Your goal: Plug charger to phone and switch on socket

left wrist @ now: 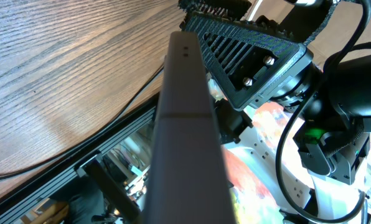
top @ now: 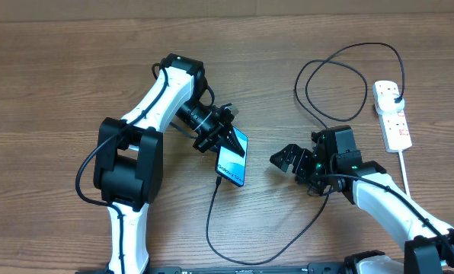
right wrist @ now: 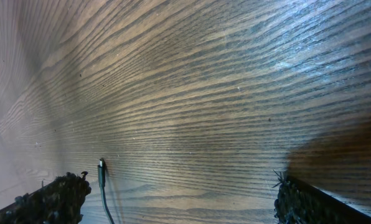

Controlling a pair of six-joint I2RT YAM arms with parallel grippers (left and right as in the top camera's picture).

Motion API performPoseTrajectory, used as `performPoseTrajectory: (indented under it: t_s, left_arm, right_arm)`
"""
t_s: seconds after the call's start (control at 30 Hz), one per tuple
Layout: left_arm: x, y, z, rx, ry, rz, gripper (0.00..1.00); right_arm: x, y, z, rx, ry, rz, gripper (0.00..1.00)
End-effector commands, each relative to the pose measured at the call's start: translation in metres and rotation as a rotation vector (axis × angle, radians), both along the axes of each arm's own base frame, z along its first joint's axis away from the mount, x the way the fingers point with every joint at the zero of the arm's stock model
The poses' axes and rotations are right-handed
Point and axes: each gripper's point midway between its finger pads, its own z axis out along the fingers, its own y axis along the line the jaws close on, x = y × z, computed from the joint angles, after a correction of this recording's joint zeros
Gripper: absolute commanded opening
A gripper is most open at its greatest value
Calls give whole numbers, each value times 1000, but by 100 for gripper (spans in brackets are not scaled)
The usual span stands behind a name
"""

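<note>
left pincer (top: 233,141) clamps phone (top: 231,163) front and back; right pincer (top: 290,162) gapes nearby, apart.

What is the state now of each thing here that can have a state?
phone: held tilted, screen lit.
left gripper: shut on the phone.
right gripper: open, empty.
socket: switches too small to tell.
charger: plug in the socket; connector tip bare, not in the phone.
</note>
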Motion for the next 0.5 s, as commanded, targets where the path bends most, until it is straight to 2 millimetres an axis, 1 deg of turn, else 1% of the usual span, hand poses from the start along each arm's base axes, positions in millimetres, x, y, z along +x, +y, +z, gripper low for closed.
performPoseTrajectory:
  t_s: [0.0, 0.37, 0.47]
  left_arm:
    - [1, -7, 12, -35, -17, 3, 4]
    - [-13, -18, 13, 68, 131, 37, 4]
    - [-16, -25, 17, 52, 149, 40, 4]
  right_arm:
    - [4, -1, 2, -6, -15, 2, 100]
    - [4, -1, 2, -6, -14, 2, 100]
    - [4, -1, 2, -6, -14, 2, 100]
